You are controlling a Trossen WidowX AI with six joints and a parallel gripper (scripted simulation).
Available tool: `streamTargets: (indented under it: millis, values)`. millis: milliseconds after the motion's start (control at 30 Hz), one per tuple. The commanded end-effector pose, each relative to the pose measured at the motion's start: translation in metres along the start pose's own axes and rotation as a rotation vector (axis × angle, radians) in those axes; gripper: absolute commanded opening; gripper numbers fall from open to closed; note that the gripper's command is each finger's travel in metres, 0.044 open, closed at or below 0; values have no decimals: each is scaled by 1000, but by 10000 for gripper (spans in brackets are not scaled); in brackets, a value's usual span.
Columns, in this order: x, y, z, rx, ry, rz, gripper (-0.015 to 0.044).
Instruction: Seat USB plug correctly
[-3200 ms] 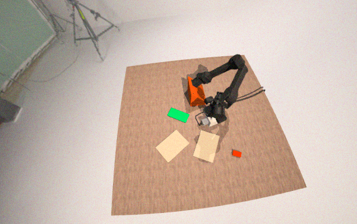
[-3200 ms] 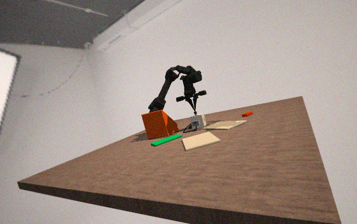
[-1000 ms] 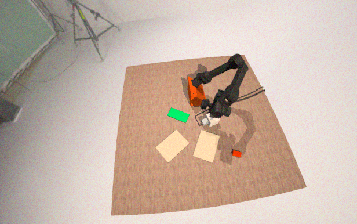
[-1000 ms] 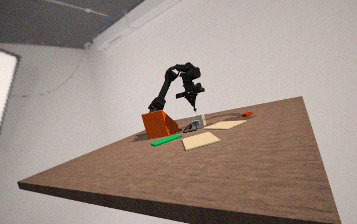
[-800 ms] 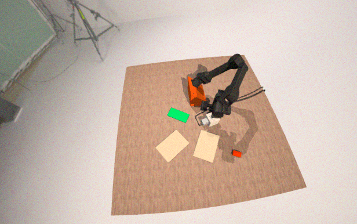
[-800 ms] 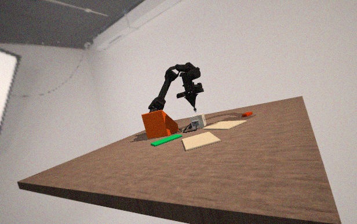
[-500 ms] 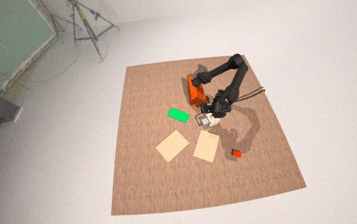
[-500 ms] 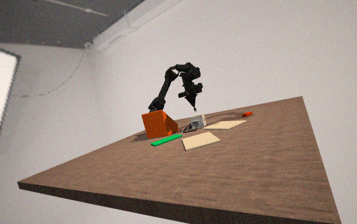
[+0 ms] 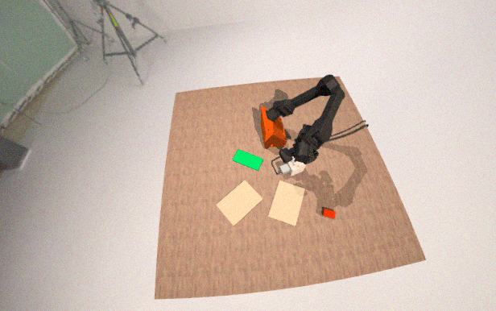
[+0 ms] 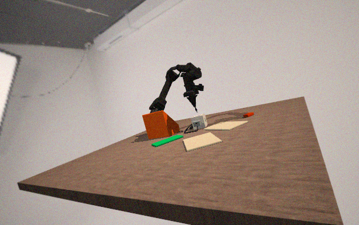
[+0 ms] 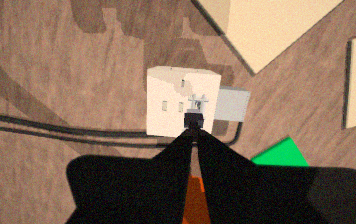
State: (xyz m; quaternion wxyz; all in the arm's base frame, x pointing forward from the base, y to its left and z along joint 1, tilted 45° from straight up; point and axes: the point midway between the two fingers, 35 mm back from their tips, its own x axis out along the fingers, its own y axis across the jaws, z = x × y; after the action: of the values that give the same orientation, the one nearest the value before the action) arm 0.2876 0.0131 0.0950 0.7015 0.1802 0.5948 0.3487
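Table [image 9: 209,250] [image 10: 233,175] [image 11: 45,65], arm [image 9: 332,109] [image 10: 165,90] and the gripped plug [image 10: 196,111] [image 11: 194,119].
An orange block [image 9: 273,130] [image 10: 157,125] [image 11: 194,210] stands by the arm's base; two cream boards [image 9: 239,202] [image 10: 202,141] [image 11: 270,25] lie beyond the white cube [image 9: 298,167] [image 10: 204,119] [image 11: 160,92], a green slab [image 9: 248,159] [image 10: 167,140] [image 11: 282,154] nearby, a red block [image 9: 328,213] [image 10: 248,115] farther off. The gripper [image 10: 196,109] [image 11: 194,134] is closed on the plug, over the cube's top.

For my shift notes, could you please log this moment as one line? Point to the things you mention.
pincer [image 9: 284,172] [image 10: 196,111] [image 11: 194,134]: shut on USB plug [image 11: 194,120] | plug: above power cube [image 9: 298,167] [image 10: 204,117] [image 11: 162,90] | release: pending
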Motion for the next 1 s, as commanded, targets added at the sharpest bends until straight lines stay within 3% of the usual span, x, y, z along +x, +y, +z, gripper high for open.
streamTargets:
  millis: [0,967]
  values:
    - [0,0,0,-102,0,-1,0]
    - [0,0,0,-861,0,0,0]
